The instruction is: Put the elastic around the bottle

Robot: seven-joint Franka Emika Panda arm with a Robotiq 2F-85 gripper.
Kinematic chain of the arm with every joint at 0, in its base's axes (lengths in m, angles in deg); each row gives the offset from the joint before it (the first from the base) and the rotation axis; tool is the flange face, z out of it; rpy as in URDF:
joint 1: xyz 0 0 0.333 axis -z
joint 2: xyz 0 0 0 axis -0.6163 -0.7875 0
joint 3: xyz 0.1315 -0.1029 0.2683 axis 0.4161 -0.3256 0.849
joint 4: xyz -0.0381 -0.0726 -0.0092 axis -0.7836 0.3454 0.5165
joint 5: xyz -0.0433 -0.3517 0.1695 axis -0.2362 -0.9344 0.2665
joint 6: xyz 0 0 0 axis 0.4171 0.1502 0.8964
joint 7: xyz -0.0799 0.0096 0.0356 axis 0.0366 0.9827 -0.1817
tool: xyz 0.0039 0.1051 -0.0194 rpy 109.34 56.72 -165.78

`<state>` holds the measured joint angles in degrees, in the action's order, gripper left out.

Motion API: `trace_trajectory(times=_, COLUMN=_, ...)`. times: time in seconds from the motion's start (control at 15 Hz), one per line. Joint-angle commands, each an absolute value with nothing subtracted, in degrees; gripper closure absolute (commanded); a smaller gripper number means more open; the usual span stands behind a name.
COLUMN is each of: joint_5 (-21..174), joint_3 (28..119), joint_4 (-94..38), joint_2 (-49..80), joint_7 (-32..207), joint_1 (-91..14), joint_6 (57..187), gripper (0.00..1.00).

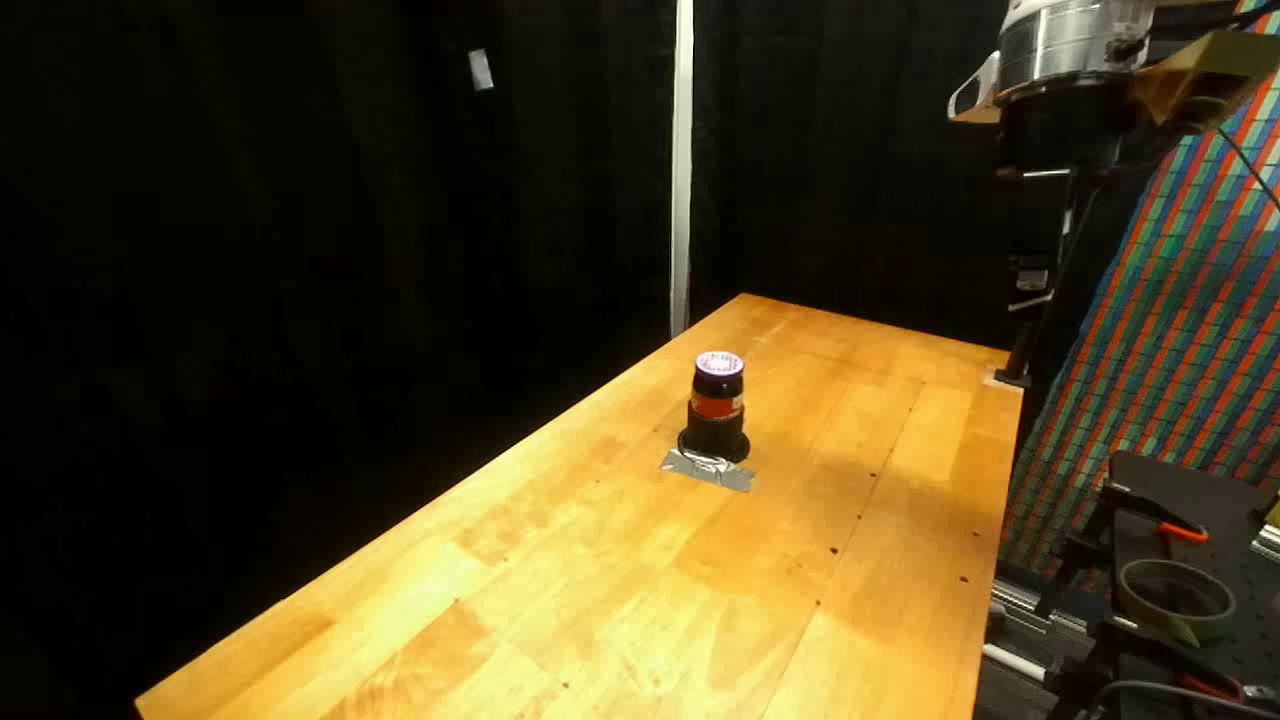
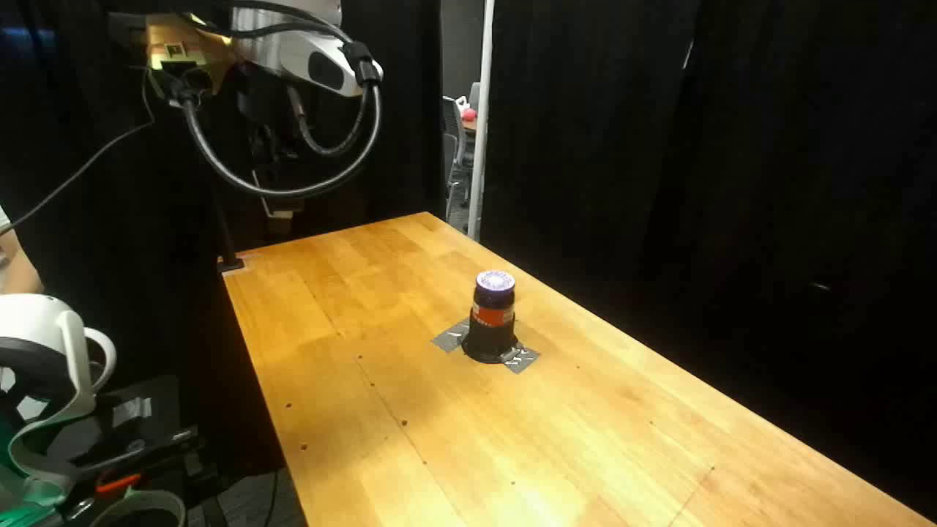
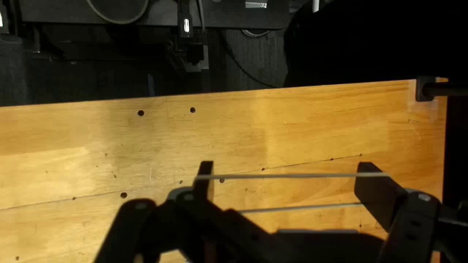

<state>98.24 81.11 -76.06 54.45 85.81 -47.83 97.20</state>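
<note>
Bottle (image 1: 717, 404) squat, as we see it: pale patterned top, orange-red middle band, dark lower part flaring at base; stands on counter (image 1: 560, 580) in both exterior views, grey tape (image 1: 712, 475) at foot; upright, long axis vertical, top facing up; in wrist view we see fingers (image 3: 376, 197) wide apart, pale elastic (image 3: 285, 176) stretched between them in two strands.

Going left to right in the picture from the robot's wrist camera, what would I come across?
A pale ring cut off by the top edge → one claw finger → the elastic strung between → the other claw finger → a black post.
</note>
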Motion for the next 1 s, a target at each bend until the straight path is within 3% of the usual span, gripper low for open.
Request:
trace_trajectory(times=0.0, joint_5=98.5, joint_3=82.0, joint_4=-75.8, joint_2=54.5, joint_7=85.5, joint_1=-46.9, joint_6=97.0, gripper=0.0)
trace_trajectory(times=0.8, joint_5=98.5, joint_3=82.0, joint_4=-75.5, joint_2=54.5, joint_7=85.5, joint_1=-46.9, joint_6=97.0, gripper=0.0)
trace_trajectory(times=0.93, joint_5=97.1, joint_3=83.3, joint_4=-71.8, joint_2=49.8, joint_7=87.3, joint_1=-46.5, joint_6=100.5, gripper=0.0)
